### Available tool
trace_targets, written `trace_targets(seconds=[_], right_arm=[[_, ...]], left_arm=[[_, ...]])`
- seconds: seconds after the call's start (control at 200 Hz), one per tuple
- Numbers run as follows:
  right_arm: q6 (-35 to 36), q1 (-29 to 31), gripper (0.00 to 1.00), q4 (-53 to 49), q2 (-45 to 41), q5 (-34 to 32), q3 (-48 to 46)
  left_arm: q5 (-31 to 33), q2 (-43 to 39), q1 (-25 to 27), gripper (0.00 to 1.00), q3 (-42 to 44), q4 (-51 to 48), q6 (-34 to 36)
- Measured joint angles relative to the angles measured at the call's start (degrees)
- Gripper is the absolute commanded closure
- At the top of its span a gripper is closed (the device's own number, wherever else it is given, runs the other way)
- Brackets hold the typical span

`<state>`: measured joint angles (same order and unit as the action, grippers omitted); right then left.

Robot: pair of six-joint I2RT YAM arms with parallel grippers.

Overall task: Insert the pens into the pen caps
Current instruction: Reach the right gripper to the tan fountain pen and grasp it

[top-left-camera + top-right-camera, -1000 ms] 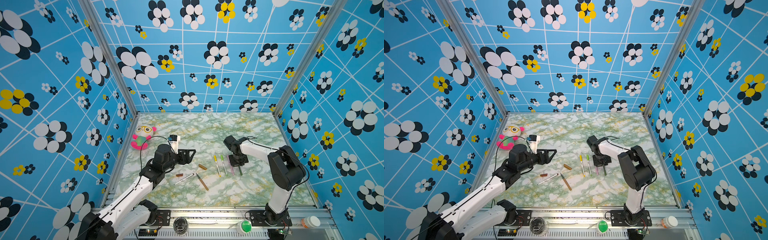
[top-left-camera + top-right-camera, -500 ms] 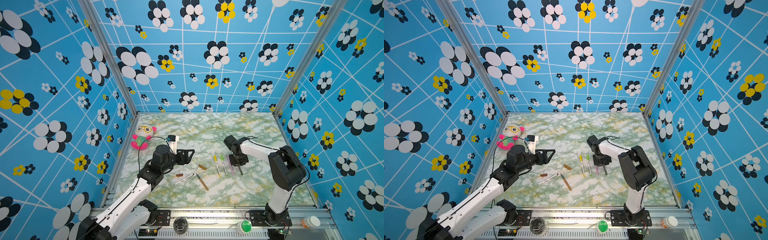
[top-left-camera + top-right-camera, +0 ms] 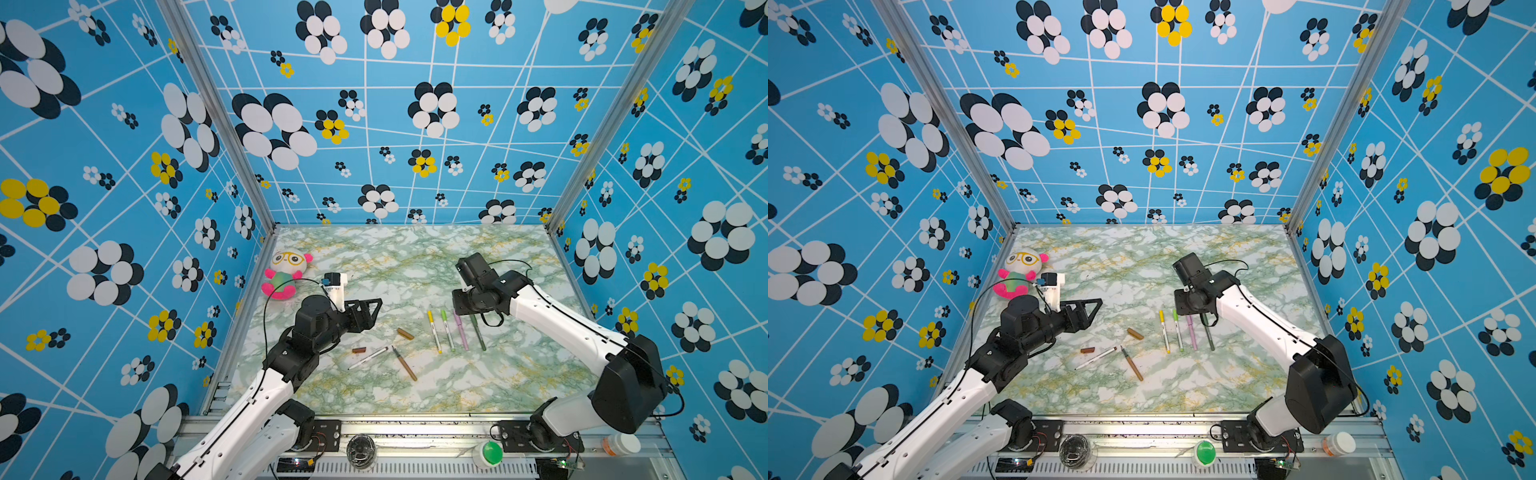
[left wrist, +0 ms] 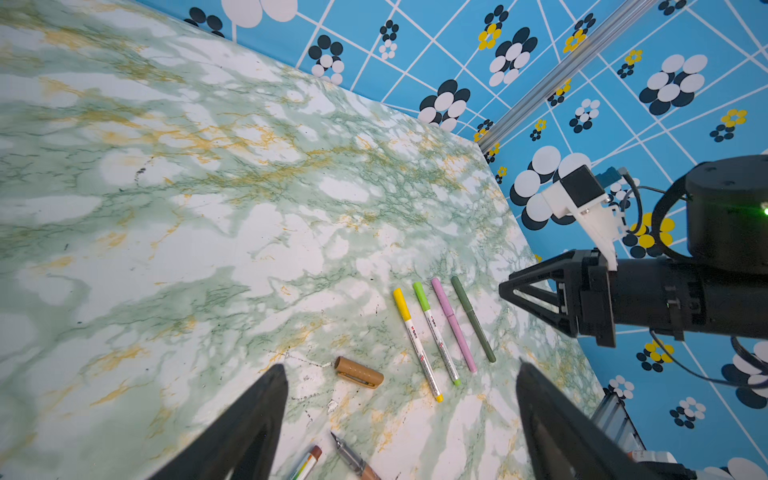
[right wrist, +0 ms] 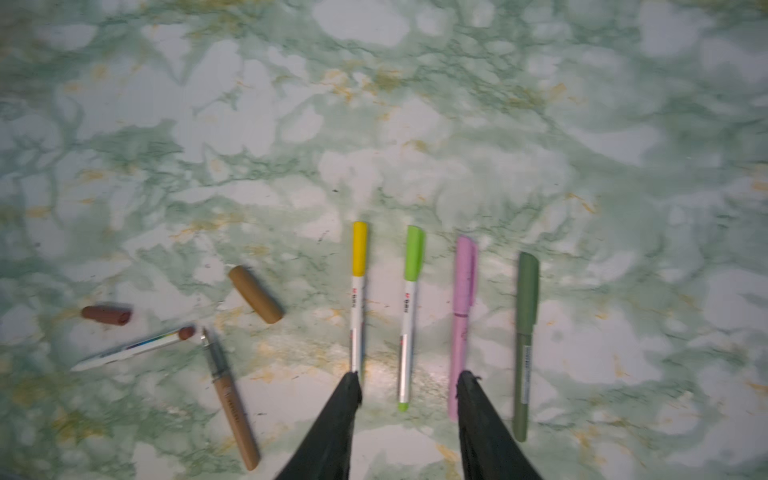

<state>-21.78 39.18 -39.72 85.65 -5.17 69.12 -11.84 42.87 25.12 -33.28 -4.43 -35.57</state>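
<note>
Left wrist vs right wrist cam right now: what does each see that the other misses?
Left wrist only: the blue flowered wall and the right arm from the side. Right wrist only: the brown cap and the whole white brown-tipped pen. Both: the four capped pens, yellow, light green, pink, dark green, plus the tan cap and the uncapped tan pen, cut off in the left wrist view.
</note>
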Motion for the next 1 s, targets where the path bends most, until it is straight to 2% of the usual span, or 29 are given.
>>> trace_targets(seconds=[0.2, 0.435, 0.81, 0.999], right_arm=[[0.0, 13.8, 0.52, 5.4, 8.0, 3.2, 0.1], [0.6, 23.1, 0.5, 5.7, 19.1, 3.1, 2.7], [1.7, 24.9, 0.54, 5.7, 25.6, -0.8, 5.2], [1.4, 24.9, 0.66, 5.7, 26.7, -1.5, 6.1]], left_arm=[[3.1, -7.1, -2.2, 0.07, 2.0, -2.5, -2.8], [3.8, -12.9, -5.3, 0.0, 5.8, -4.7, -6.0], [3.7, -15.3, -7.9, 0.01, 6.6, -5.9, -7.4], [3.5, -15.3, -8.4, 0.01, 6.8, -5.9, -7.8]])
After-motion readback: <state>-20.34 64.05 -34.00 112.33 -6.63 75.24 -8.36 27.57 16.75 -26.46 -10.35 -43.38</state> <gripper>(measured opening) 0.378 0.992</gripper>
